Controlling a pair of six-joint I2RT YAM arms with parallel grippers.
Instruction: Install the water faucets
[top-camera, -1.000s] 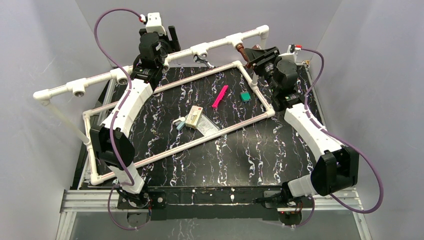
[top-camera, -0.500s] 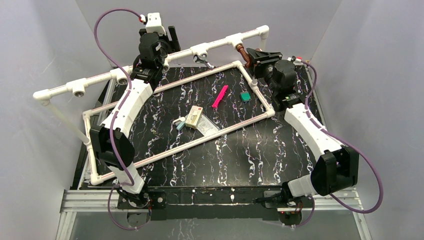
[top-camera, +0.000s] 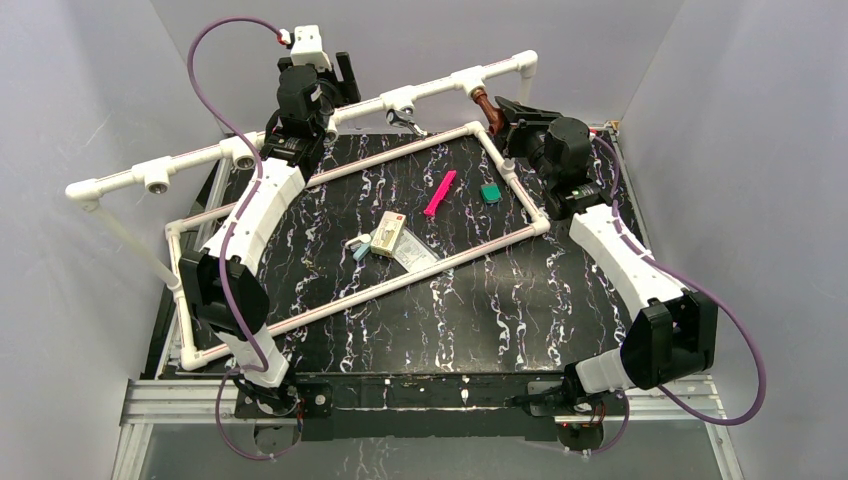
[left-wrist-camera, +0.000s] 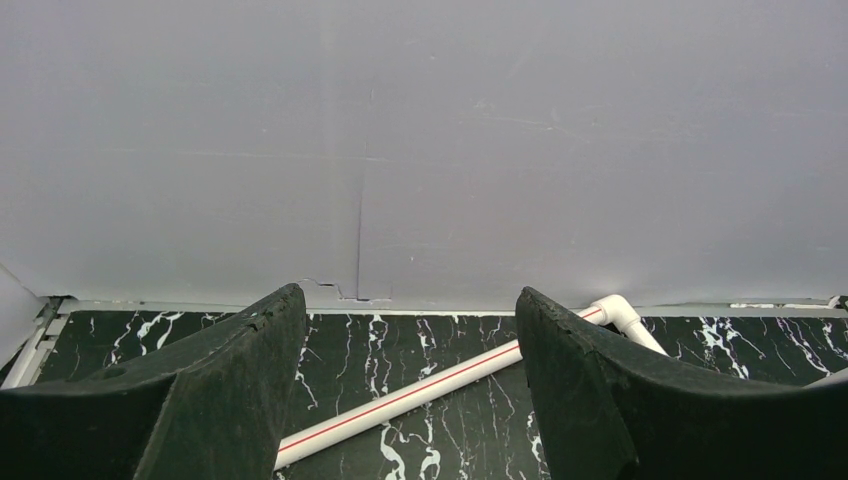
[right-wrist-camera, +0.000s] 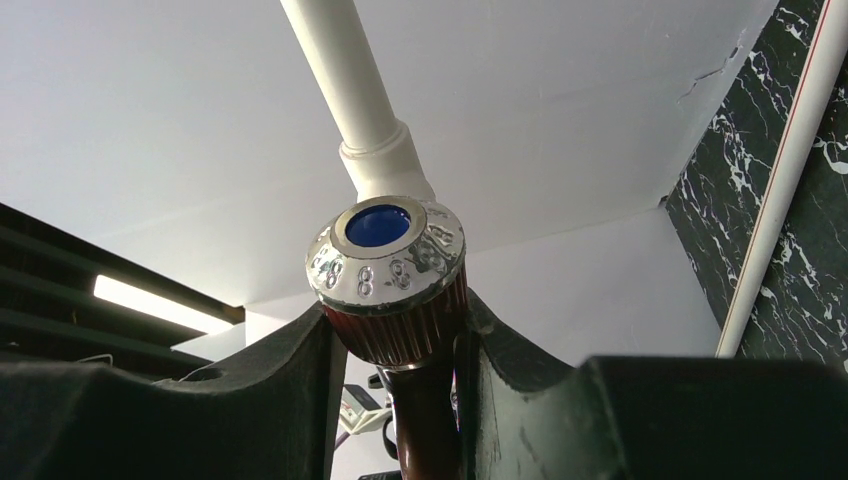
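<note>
The dark reddish-brown faucet stands at the tee socket near the right end of the raised white pipe rail. My right gripper is shut on it. In the right wrist view the fingers clamp its ribbed neck and brown body under the silver, blue-capped knob, right gripper. The shiny silver faucet hangs at the second tee from the right. My left gripper is open and empty at the back, left of that tee; in the left wrist view it faces the grey wall.
A white pipe frame lies on the black marbled table. Inside it are a pink strip, a small green item, a small box and a clear bag. Two tee sockets sit on the rail's left part.
My right wrist has turned and shifted slightly towards the rail while holding the brown faucet at the tee. The left arm has not moved.
</note>
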